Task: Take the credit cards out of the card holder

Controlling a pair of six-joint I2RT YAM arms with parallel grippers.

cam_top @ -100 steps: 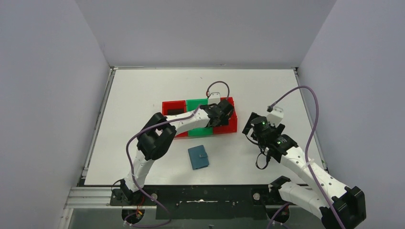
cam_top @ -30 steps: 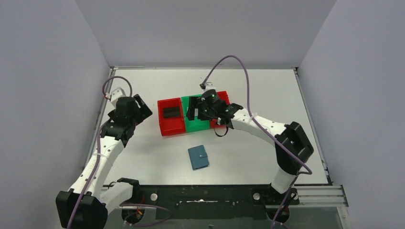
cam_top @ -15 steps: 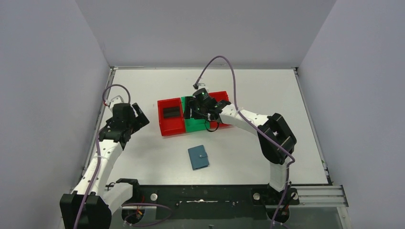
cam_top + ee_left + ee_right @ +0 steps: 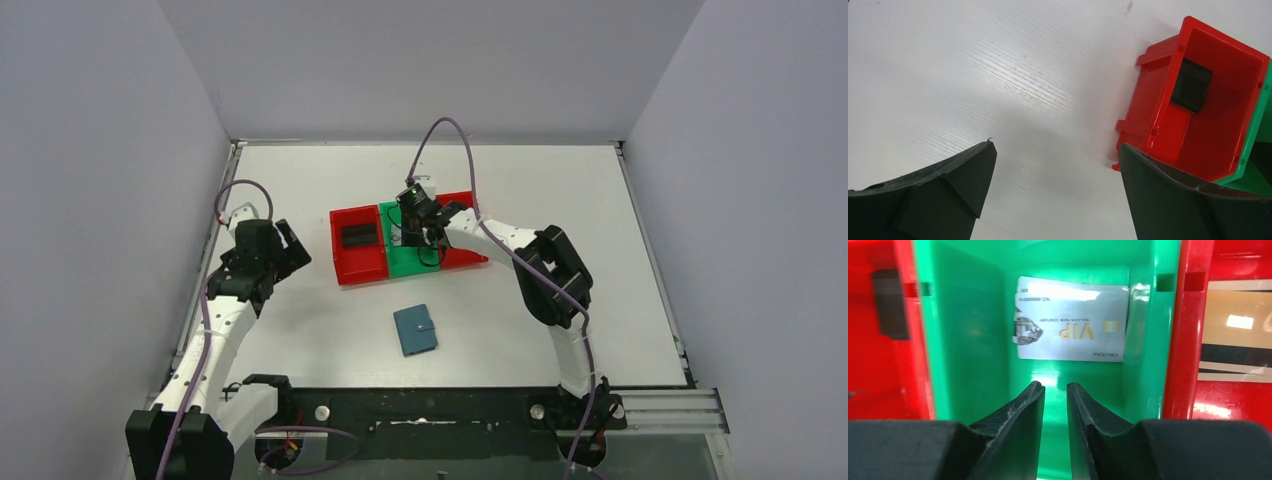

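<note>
In three bins [image 4: 360,262], several cards [image 4: 1070,332] visible.

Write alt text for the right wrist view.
A silver VIP card lies flat in the green bin, just beyond the right gripper, whose fingers are nearly closed on nothing. Red bins flank it; the right red bin holds a gold-brown card.

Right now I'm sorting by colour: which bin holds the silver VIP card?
The green bin, middle of three, holds the silver VIP card; the red bins hold black and gold-brown cards.
</note>
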